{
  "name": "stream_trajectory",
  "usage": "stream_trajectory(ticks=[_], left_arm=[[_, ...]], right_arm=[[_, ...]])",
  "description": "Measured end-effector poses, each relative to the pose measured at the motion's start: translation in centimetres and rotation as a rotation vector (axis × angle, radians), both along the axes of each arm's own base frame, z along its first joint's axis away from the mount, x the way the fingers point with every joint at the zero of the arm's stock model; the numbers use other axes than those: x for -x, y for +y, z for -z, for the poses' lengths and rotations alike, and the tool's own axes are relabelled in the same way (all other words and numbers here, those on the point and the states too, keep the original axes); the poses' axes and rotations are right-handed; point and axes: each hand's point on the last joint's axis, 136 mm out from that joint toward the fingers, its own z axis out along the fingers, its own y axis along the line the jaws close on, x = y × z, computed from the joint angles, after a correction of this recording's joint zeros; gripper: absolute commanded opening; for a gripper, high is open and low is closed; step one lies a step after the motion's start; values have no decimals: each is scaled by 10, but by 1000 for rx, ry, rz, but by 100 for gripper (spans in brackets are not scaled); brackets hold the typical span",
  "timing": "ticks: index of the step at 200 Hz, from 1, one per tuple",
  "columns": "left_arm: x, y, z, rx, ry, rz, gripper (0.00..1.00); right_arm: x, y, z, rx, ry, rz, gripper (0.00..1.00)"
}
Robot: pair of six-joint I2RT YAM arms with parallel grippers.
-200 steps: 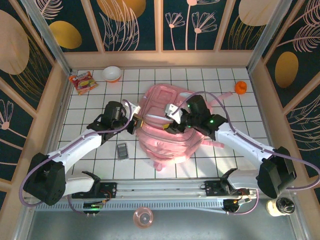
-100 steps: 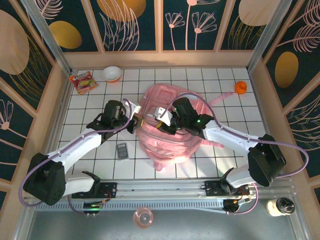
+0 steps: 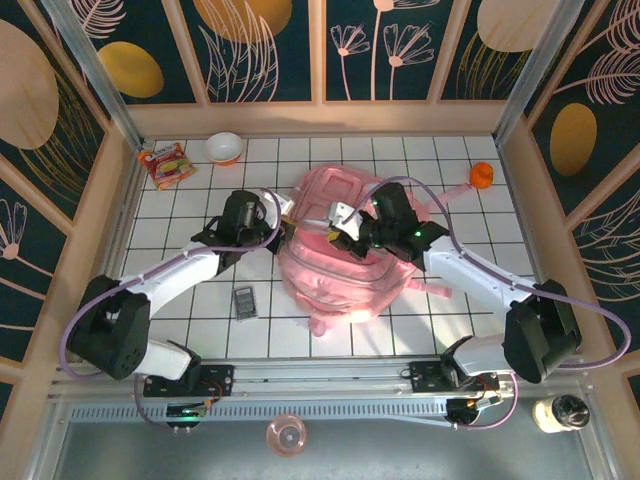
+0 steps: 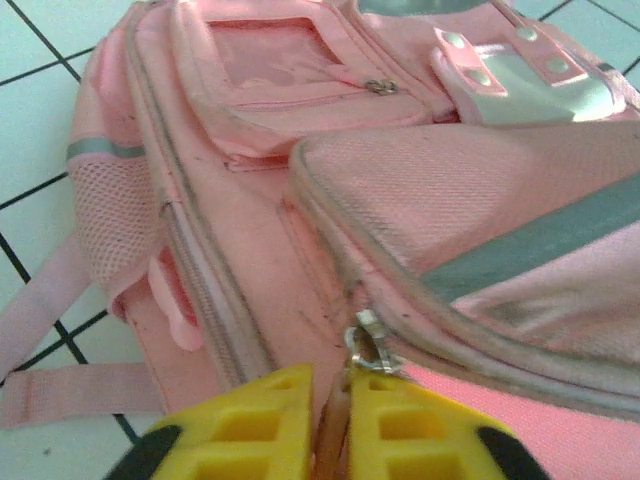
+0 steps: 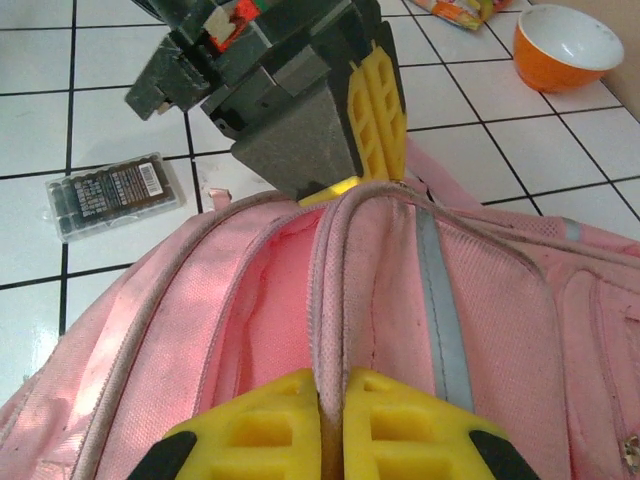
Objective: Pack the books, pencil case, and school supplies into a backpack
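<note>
The pink backpack (image 3: 345, 270) lies in the middle of the tiled table. My left gripper (image 4: 332, 425) is shut on the tab of a metal zipper pull (image 4: 367, 345) at the backpack's (image 4: 290, 190) seam, near its top left (image 3: 285, 222). My right gripper (image 5: 331, 425) is shut on a raised piped edge of the backpack (image 5: 330, 290), beside an open pink slit. It faces the left gripper (image 5: 378, 112) across the top of the bag (image 3: 340, 225). The clear plastic case with a dark label lies on the tiles left of the backpack. The book and the pencil case are out of view.
A red-and-yellow snack packet (image 3: 165, 163) and an orange-and-white bowl (image 3: 223, 147) (image 5: 565, 45) sit at the back left. A small orange thing (image 3: 481, 176) lies at the back right. Pink straps (image 3: 425, 288) trail off the backpack's right side.
My left gripper has moved away from me and to the right along the backpack's top. My right gripper swung left, then back right. The backpack has shifted slightly towards the back.
</note>
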Motion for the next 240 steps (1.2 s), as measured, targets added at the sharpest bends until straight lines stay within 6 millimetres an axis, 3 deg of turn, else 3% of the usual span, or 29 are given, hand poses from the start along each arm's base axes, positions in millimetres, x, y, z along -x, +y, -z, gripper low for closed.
stream_trajectory(ticks=[17,31,62,93,107,121,149,166,190,240], left_arm=[[-8,-3,-1,17,14,-27,34],[-14,3,-4,36,37,-93,56],[-18,39,-18,86,108,-323,60],[8,72,-54,185,135,-504,68],[22,85,-54,229,173,-587,70],[40,99,-34,253,249,-676,70],[80,122,33,197,460,-834,70],[98,131,59,147,555,-891,71],[114,133,79,105,641,-921,71],[132,128,101,-7,720,-896,71]], right_arm=[[-5,-6,-3,-21,14,45,0],[-8,-7,-6,-39,30,77,0],[-10,-8,-9,-85,74,132,0],[-10,-7,-6,-113,111,155,0],[-10,-7,-6,-124,116,161,0],[-10,-6,-5,-134,126,163,0],[-7,-5,-3,-151,140,157,0],[-6,-4,-2,-156,142,153,0],[-7,-4,-2,-158,139,153,0],[-6,-3,-2,-160,145,143,0]])
